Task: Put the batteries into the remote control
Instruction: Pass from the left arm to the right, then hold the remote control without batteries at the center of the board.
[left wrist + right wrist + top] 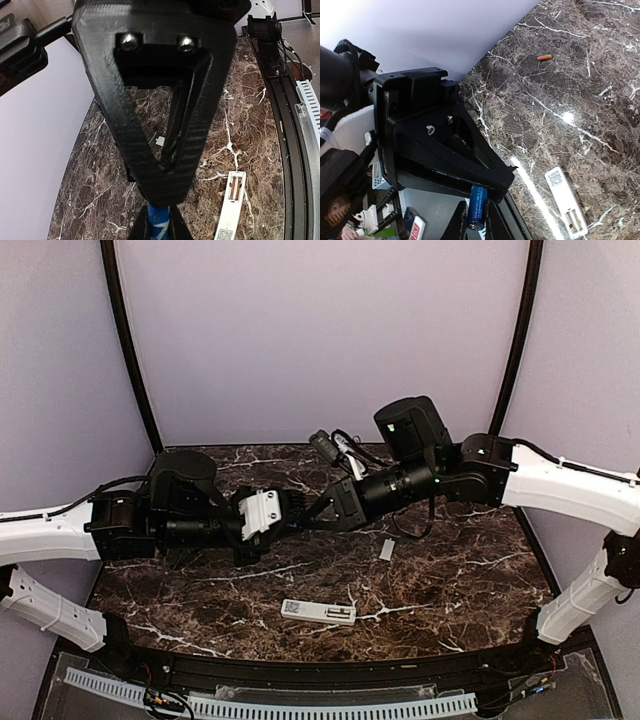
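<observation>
Above the middle of the dark marbled stone counter, the black left gripper and right gripper meet. The slim white plastic remote control lies recess-up by the near edge. Both grippers look clenched on one small blue cylindrical battery, an end each. It seems light, rigid and slick, best pinched across its barrel.

Blue battery bottom centre, pinched in left tool. Right tool tip directly above. Remote lower right on surface, recess up.
</observation>
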You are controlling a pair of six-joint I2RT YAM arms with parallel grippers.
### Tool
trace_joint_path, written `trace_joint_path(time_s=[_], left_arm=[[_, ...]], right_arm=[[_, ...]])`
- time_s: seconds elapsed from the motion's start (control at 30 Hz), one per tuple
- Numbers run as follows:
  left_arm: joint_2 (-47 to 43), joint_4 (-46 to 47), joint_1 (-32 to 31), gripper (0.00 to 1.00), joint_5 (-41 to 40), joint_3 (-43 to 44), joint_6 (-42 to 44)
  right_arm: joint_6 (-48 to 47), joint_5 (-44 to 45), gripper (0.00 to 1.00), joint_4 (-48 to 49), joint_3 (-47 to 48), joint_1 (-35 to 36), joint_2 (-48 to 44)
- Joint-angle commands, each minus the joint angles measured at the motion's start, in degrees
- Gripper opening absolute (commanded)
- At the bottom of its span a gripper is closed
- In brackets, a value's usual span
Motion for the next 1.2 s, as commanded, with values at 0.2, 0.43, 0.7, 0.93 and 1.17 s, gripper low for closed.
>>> trace_joint_path(time_s=[0.2, 0.43, 0.7, 0.93, 1.17], left_arm=[[-0.1, -2.5, -0.1, 0.0, 0.7, 1.3, 0.2], [5.4, -14.7, -0.1, 0.69, 5.5, 1.8, -2.6], [16.8, -18.5, 0.0, 0.76, 10.4, 0.5, -0.1], [26.1, -13.5, 0.1, 0.8, 10.9, -2.0, 1.1], [28.2, -8.7, 1.6, 0.8, 9.9, -3.8, 1.0]], right_arm=[[-0.1, -0.7, 0.0, 1.2, -1.5, -0.2, -0.5], [4.1, 0.4, 0.0, 6.3, -11.5, -4.4, -4.4], [6.4, -0.4, 0.0, 13.3, -24.4, -8.0, -5.4], [7.2, -3.6, 0.0, 20.7, -32.1, -8.6, -3.2], [6.7, -5.8, 0.0, 21.0, -34.0, -8.8, -0.7]])
